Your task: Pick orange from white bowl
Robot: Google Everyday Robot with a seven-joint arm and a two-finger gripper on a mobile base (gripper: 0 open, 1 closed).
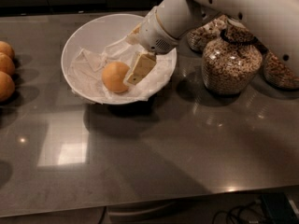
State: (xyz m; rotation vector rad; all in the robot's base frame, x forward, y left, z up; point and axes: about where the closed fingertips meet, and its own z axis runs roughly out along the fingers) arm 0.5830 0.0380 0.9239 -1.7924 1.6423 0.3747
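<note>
The orange (115,77) lies in the white bowl (93,29), on the crumpled white paper sheet (88,66) that lines it. The bowl stands at the back left of the dark countertop. My gripper (138,69) reaches down into the bowl from the upper right, on a white arm (168,20). Its cream tip hovers by the right side of the orange. The orange sits on the paper, not lifted.
Glass jars of brown cereal (231,62) stand close to the right of the bowl, under the arm. Three more oranges (5,69) lie at the left edge. The countertop's front edge (149,202) runs along the bottom, with cables below.
</note>
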